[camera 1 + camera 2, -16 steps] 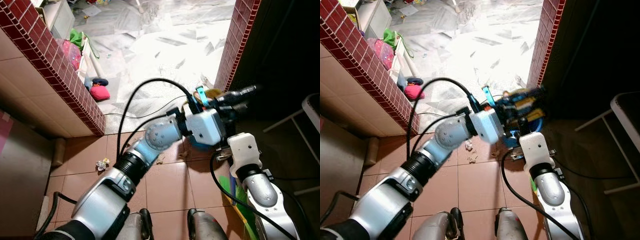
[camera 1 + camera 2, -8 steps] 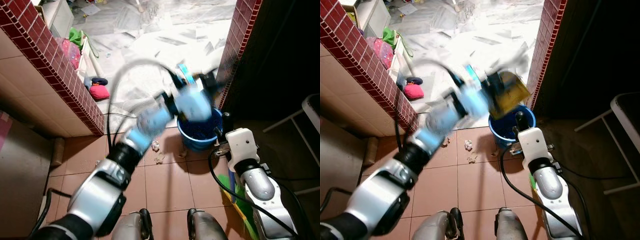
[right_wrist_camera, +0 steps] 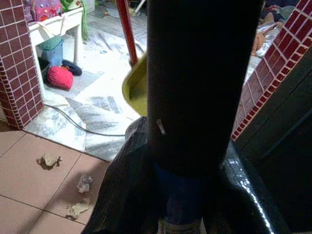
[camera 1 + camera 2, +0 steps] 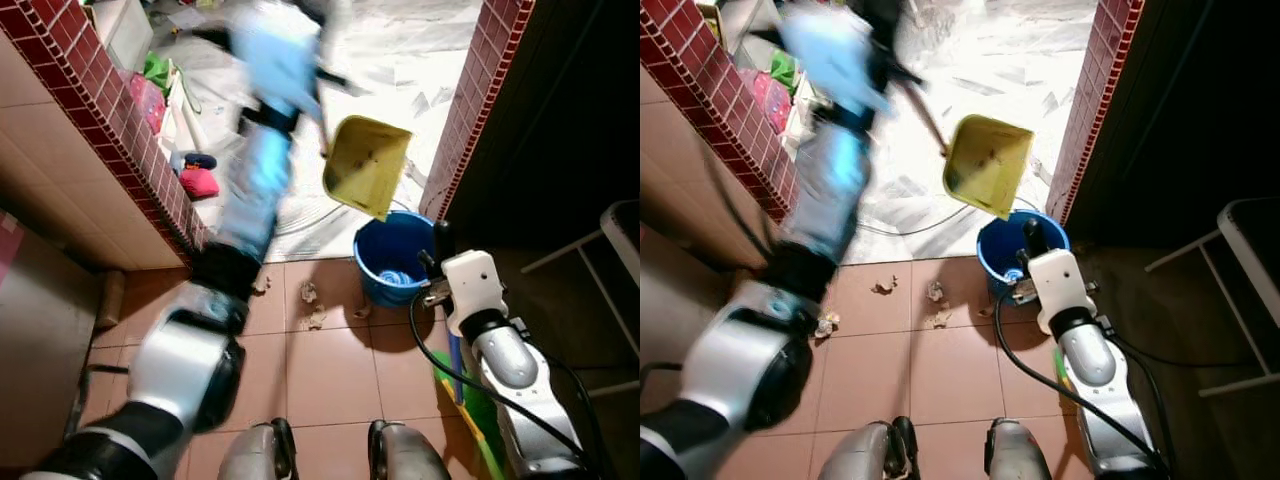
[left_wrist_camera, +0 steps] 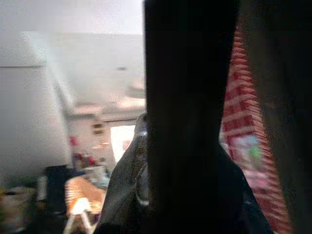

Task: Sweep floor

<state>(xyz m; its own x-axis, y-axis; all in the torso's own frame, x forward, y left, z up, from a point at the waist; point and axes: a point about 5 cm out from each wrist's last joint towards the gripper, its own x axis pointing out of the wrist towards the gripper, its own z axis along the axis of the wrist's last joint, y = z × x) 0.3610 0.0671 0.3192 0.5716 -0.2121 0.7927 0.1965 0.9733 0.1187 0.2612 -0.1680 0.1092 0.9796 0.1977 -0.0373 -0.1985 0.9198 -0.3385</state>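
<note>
Left eye view: our left arm is raised far and blurred, and the yellow dustpan hangs tilted on its handle above the blue bucket, mouth down toward the rim. The left gripper is closed on the handle, which runs up toward it. Our right gripper sits at the bucket's right rim; its fingers are hard to read, so we cannot tell their state. Paper scraps lie on the near tiles just left of the bucket. To do this well, we judge the pan should be tipped steeply over the bucket's middle, then lowered beside the scraps.
</note>
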